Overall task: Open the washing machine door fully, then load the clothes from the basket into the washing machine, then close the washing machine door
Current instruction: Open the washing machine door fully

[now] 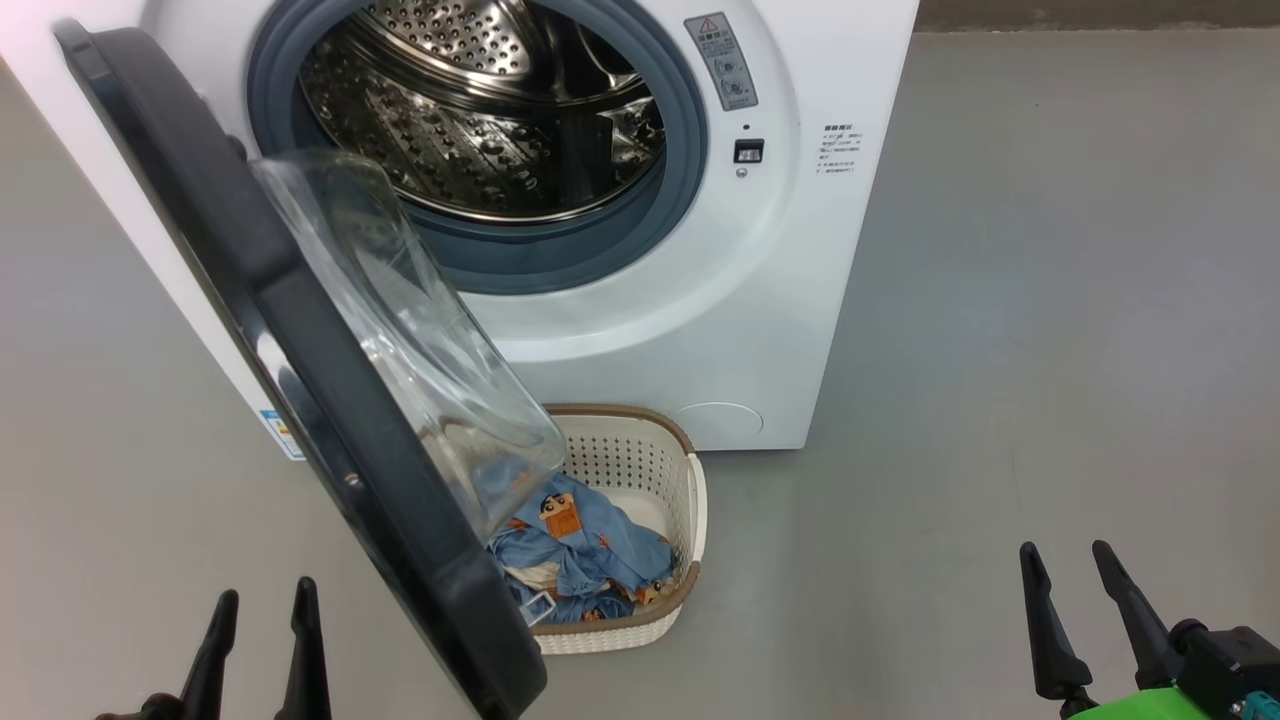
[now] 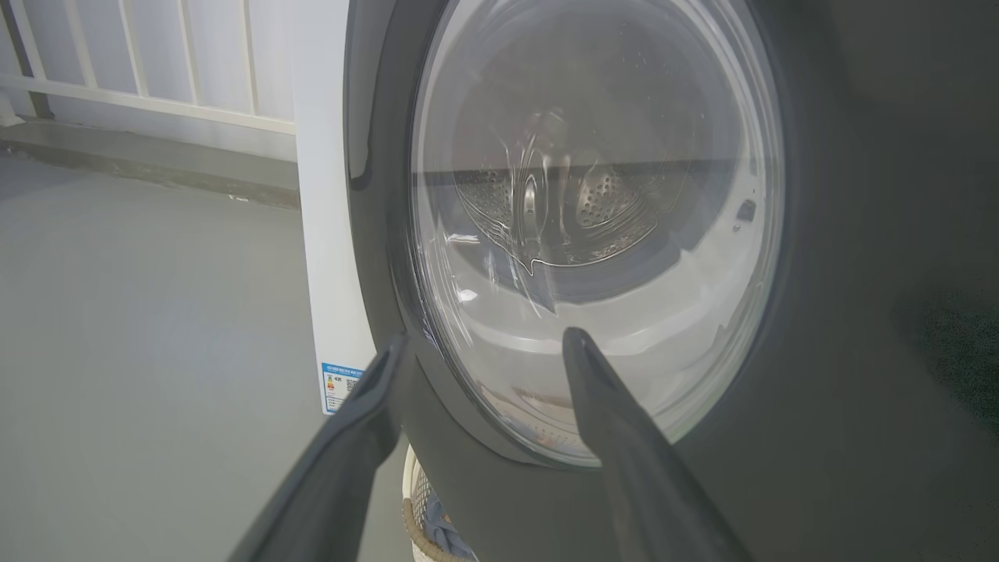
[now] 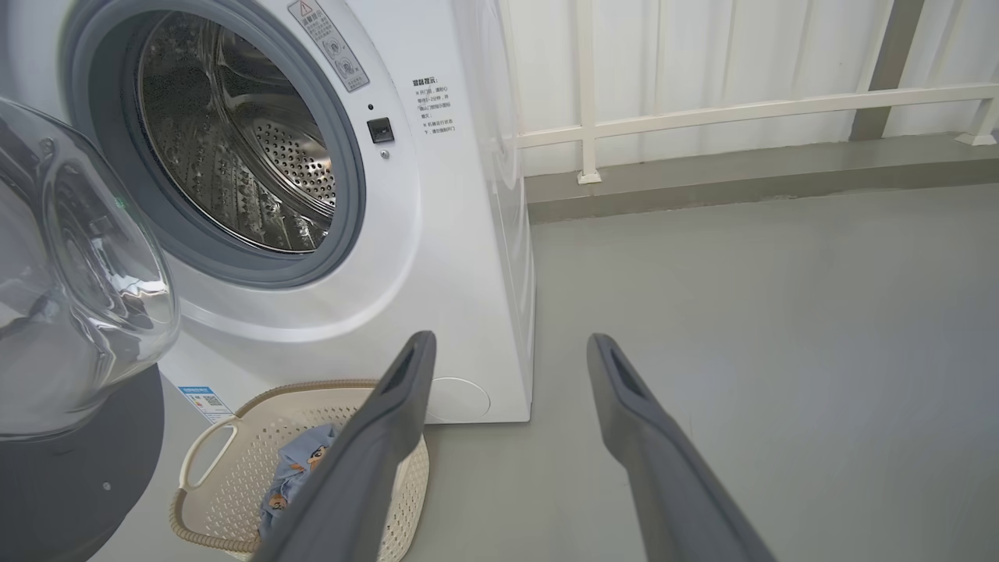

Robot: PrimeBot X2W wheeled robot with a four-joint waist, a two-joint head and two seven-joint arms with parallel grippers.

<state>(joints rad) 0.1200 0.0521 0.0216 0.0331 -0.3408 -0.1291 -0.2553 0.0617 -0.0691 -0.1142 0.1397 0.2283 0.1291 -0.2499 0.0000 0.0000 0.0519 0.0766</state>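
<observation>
Door (image 1: pixel 320 400) stands partly swung out, overhanging basket (image 1: pixel 650 455) w/ clothes (image 1: pixel 585 545) inside, on floor at washer (image 1: pixel 700 300) front. I judge it needs pushing wider for access. L gripper (image 1: pixel 267 590) and R gripper (image 1: pixel 1063 547): fingers apart, empty, low, clear of door.

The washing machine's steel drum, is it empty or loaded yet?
Empty, as far as visible: the perforated steel drum is bare metal, and the light blue printed clothes lie in the cream perforated plastic basket.
</observation>
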